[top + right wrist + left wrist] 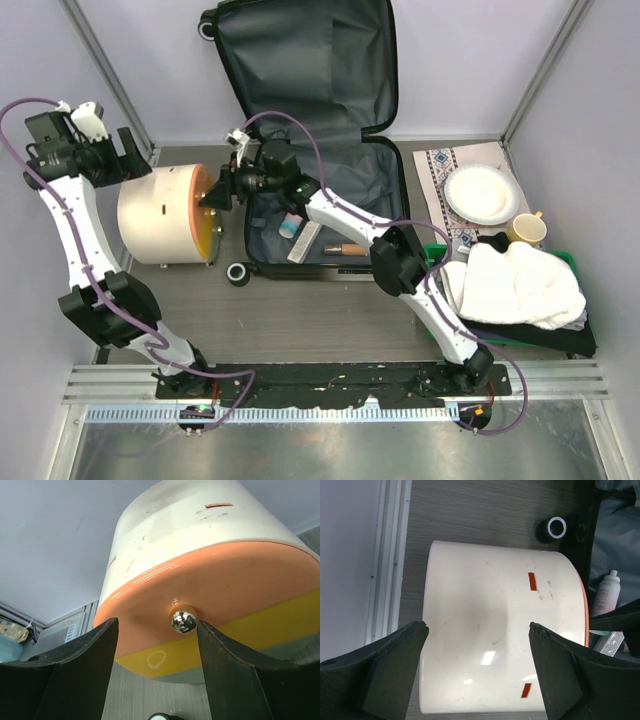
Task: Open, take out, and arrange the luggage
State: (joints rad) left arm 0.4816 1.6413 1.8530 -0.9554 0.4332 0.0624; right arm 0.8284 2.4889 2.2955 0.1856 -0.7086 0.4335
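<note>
The luggage (300,70) lies open, its dark grey lined lid leaning on the back wall and its base (262,238) flat on the table. A small bottle (291,222), a white box (305,242) and a brown item (346,248) lie in the base. A cream bin (160,215) lies on its side left of the luggage, orange lid (206,215) facing right. My right gripper (216,196) is open at the lid; in the right wrist view its fingers flank the chrome knob (183,620). My left gripper (122,155) is open and empty above the bin (505,625).
A luggage wheel (237,274) sits beside the bin's lid. On the right are a patterned mat with a white plate (482,193), a yellow mug (527,229), and a white cloth (520,282) piled on a green tray (566,260). Metal frame posts stand at the back corners.
</note>
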